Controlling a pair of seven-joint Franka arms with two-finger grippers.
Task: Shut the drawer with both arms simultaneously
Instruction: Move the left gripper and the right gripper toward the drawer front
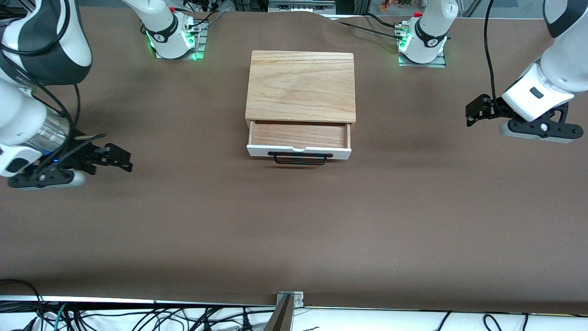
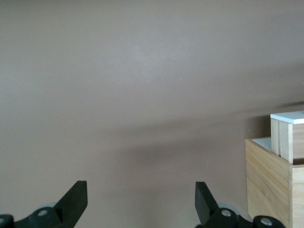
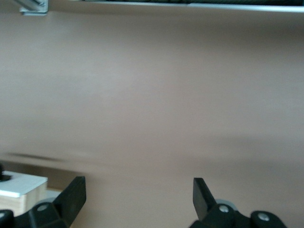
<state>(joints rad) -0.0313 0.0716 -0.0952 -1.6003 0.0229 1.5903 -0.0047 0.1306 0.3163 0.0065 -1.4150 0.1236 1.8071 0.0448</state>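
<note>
The drawer (image 1: 298,136) stands pulled partly out of the light oak box (image 1: 301,85) in the middle of the table, its reddish-brown wood inside showing. Its white front panel (image 1: 340,153) and black bar handle (image 1: 301,159) face the front camera. My left gripper (image 1: 469,115) is open and empty, high over the table toward the left arm's end, apart from the box. My right gripper (image 1: 125,161) is open and empty toward the right arm's end. The left wrist view shows open fingers (image 2: 76,199) and the drawer's side (image 2: 287,137). The right wrist view shows open fingers (image 3: 73,194) and the drawer's corner (image 3: 21,185).
The brown table cover (image 1: 294,230) spreads wide around the box. The arm bases (image 1: 172,34) (image 1: 425,39) stand at the robots' edge with green lights. A metal bracket (image 1: 289,299) and loose cables (image 1: 138,319) lie at the table's edge nearest the front camera.
</note>
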